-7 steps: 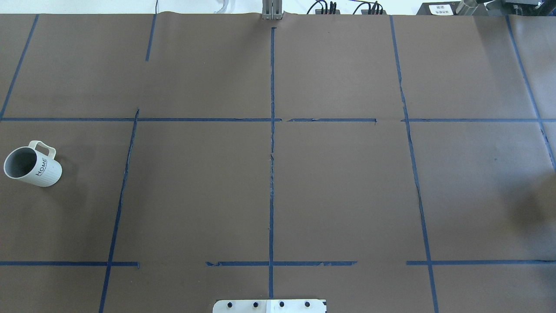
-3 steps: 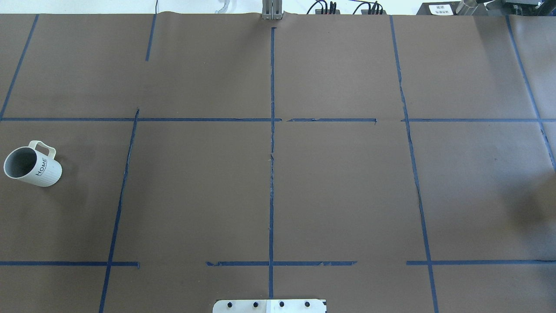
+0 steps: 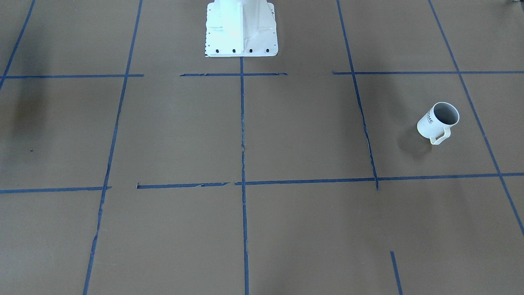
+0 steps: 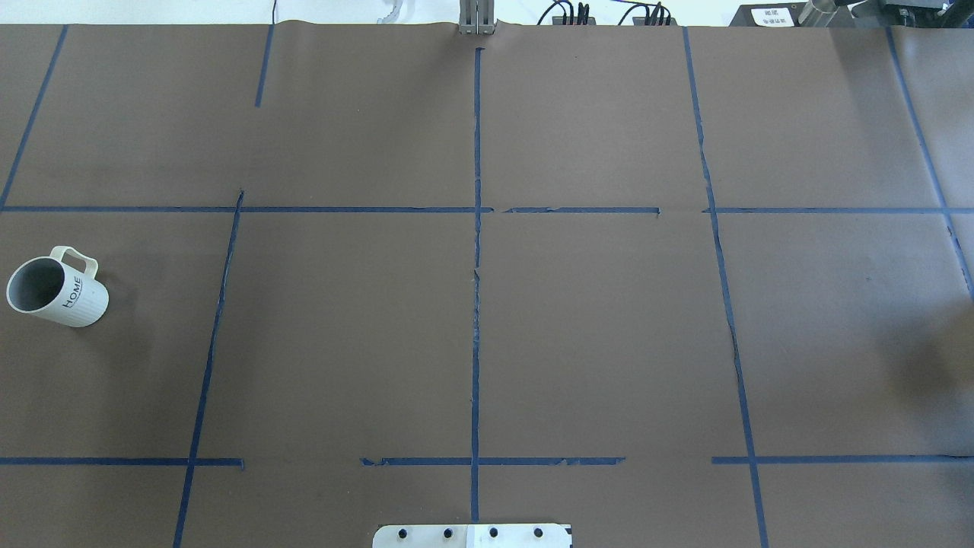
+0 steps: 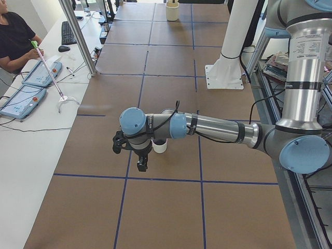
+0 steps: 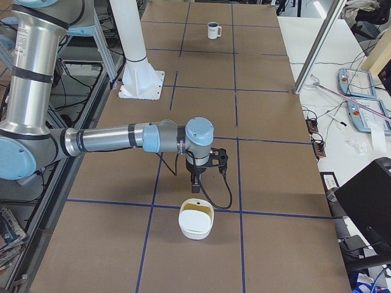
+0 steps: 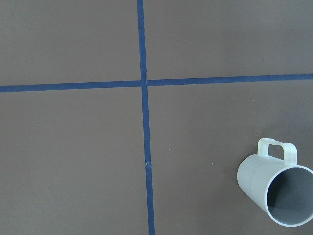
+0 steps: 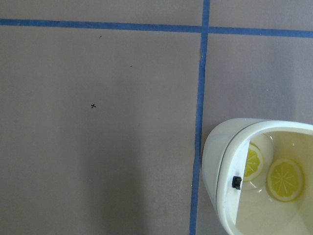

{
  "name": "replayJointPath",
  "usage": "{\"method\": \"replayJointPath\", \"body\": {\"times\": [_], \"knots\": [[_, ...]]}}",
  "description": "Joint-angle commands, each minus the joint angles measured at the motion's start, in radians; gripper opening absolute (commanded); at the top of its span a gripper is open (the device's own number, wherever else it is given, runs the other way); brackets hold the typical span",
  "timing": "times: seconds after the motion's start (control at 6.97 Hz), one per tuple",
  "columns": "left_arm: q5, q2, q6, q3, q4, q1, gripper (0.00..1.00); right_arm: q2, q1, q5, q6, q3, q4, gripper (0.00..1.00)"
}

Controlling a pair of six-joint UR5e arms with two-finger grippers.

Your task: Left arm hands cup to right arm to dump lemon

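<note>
The left arm (image 5: 218, 128) stretches level toward nine o'clock in the left-end view, and the left gripper (image 5: 141, 165) hangs from its wrist toward six. The right arm (image 6: 116, 139) reaches toward three o'clock in the right-end view, with the right gripper (image 6: 195, 186) also pointing down. Both grippers' fingers are wide open.

cup (image 4: 57, 285) 1 | arms (image 5: 218, 127) (image 6: 116, 139) 2 | lemon slices (image 8: 285, 179) 2 | tub (image 8: 218, 164) 1

A brown paper-covered counter (image 4: 609, 320) carries a grid of dark blue tape lines (image 4: 476, 304). In the left side view, a long white side table (image 5: 31, 155) runs along nine o'clock, bearing two grey-blue tablets (image 5: 41, 74), with a black keyboard (image 5: 67, 32) toward eleven.
</note>
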Motion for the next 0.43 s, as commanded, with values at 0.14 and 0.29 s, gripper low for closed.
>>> {"method": "replayJointPath", "body": {"times": [0.14, 0.29], "knots": [[0.044, 0.013, -0.003, 0.010, 0.010, 0.001, 1.00, 0.006, -0.009, 0.000, -0.006, 0.003, 0.004, 1.00], [0.040, 0.022, -0.003, -0.004, 0.010, 0.001, 1.00, 0.006, -0.009, -0.005, -0.003, -0.002, 0.003, 1.00]]}}
